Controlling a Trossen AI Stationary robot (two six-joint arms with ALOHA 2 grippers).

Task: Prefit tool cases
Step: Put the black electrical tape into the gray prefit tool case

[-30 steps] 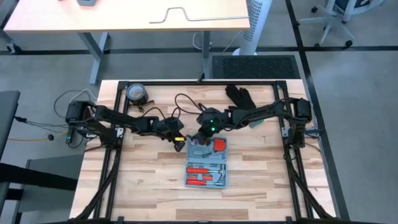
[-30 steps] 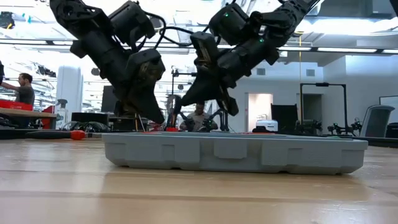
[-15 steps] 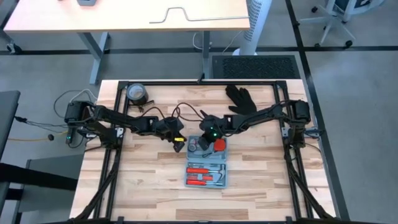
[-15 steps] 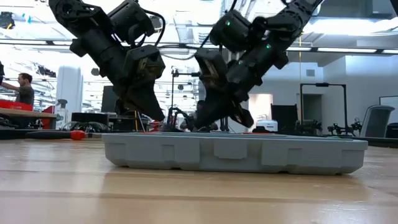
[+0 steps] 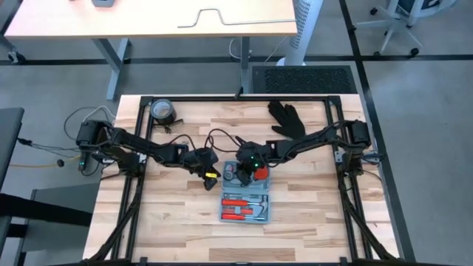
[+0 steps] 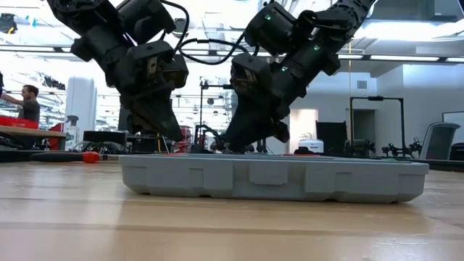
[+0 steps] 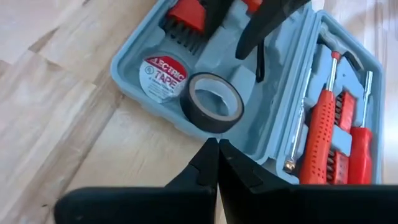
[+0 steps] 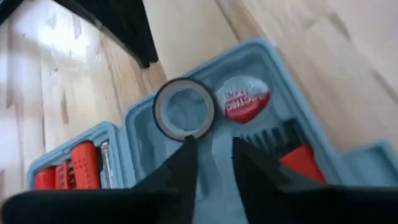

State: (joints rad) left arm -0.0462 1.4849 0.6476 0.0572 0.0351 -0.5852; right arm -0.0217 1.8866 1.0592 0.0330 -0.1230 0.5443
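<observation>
**Right gripper reaches over the open tool case**

At the back left of the bench (image 5: 177, 222) lies a grey tape roll (image 5: 162, 111), well apart from the work. The left gripper (image 5: 210, 177) hangs just beside the left end of the tool case (image 5: 247, 193), something yellow showing at its tip in the high view. Its jaws are pressed together with nothing between them, as the left wrist view shows.

The tool case lies open and flat at the bench's middle. In its upper half sits a black electrical tape roll (image 7: 211, 102), tilted against a round red-and-white tape label (image 7: 161, 74). Red-handled tools (image 7: 326, 134) fill the other half.

The right gripper (image 5: 247, 168) reaches down into the case's upper half, its jaws narrowly parted just beside the roll, gripping nothing. A black glove (image 5: 287, 117) lies at the back right.
</observation>
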